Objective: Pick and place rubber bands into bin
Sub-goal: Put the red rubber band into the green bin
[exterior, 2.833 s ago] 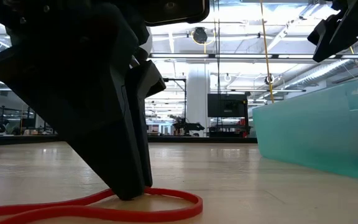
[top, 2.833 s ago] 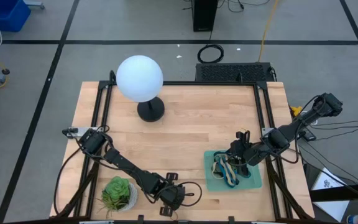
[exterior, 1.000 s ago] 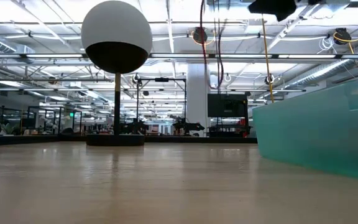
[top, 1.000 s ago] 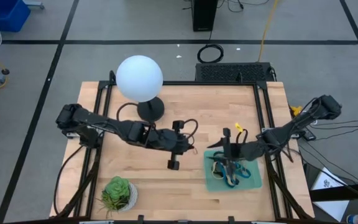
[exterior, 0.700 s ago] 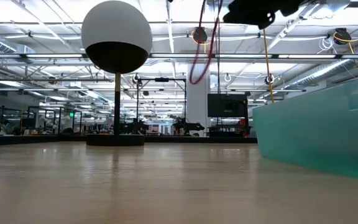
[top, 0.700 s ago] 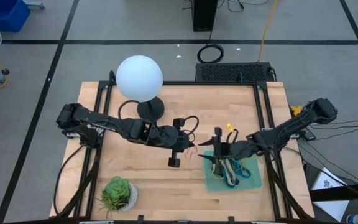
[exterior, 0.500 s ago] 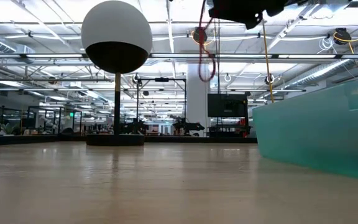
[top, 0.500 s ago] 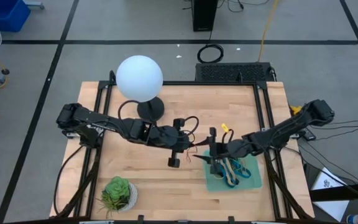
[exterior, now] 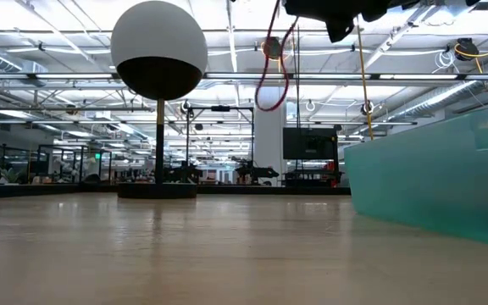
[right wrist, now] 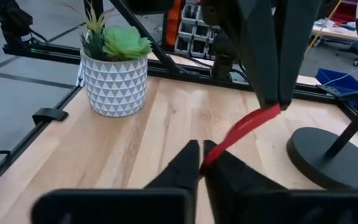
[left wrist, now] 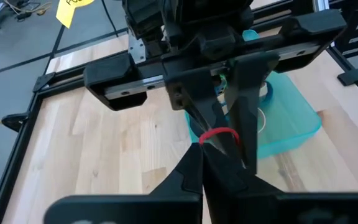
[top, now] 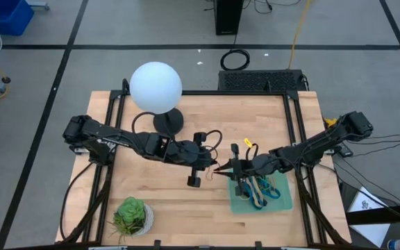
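A: Which step is this?

B: A hand-over in mid-air, I judge. The left end effector point(top: 210, 167) is pressed together on one end of a red rubber band point(left wrist: 218, 135), held above the counter point(top: 207, 118) near its middle. The right end effector point(top: 222, 169) meets it tip to tip and is pinching the same band from the other side, as the right wrist view shows point(right wrist: 246, 127).

A: So both hold it?

B: Both grip it, and the band runs stretched between them. In the low view it hangs as a loop point(exterior: 269, 76) high over the wood.

A: And the bin?

B: The bin point(top: 281, 203) sits close to the counter's right edge, toward the front, just beside the two tips, with several rubber bands point(top: 258, 189) already lying in it.

A: What does the next move call for?

B: The left fingers should let go first, I think; then the right arm carries the band back over the bin's rim and spreads its fingers there. If both pull, the band may snap away.
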You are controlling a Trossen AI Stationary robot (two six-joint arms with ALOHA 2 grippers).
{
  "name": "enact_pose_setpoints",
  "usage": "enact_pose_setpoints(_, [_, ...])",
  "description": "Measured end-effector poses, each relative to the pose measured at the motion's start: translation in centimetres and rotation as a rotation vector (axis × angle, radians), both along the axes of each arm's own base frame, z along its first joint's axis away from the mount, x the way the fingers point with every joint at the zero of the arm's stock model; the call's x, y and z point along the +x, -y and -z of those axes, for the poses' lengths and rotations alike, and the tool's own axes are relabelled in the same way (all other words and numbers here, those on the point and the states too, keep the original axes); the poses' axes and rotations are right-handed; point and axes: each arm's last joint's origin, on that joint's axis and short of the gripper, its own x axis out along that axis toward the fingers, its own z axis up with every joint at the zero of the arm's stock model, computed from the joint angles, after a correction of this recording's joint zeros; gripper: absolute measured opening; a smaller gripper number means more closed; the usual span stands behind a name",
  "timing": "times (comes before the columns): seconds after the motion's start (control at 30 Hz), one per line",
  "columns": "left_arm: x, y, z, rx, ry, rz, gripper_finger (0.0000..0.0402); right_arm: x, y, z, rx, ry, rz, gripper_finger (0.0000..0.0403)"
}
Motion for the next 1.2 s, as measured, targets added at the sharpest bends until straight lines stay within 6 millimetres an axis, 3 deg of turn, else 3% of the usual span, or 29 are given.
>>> enact_pose_setpoints(0.07, [0.00, 0.00, 0.00, 0.000, 0.000, 0.000, 0.0006, -0.01, 0.01, 0.04, -0.008, -0.004, -0.002, 0.0006])
enact_pose_setpoints(0.53, [-0.04, -0.08, 0.02, 0.006, -0.003, -0.029, 0.0023, -0.03, -0.03, 0.05, -0.013, -0.005, -0.003, 0.0001])
enact_pose_setpoints(0.93, [0.00, -0.31, 0.01, -0.023, 0.000, -0.062, 0.0148, -0.04, -0.04, 0.05, -0.016, -0.005, -0.003, 0.0001])
enact_pose_setpoints(1.2, [-0.23, -0.36, 0.33, -0.036, -0.041, -0.078, 0.0184, -0.76, -0.21, -0.59, 0.003, -0.007, -0.011, 0.0000])
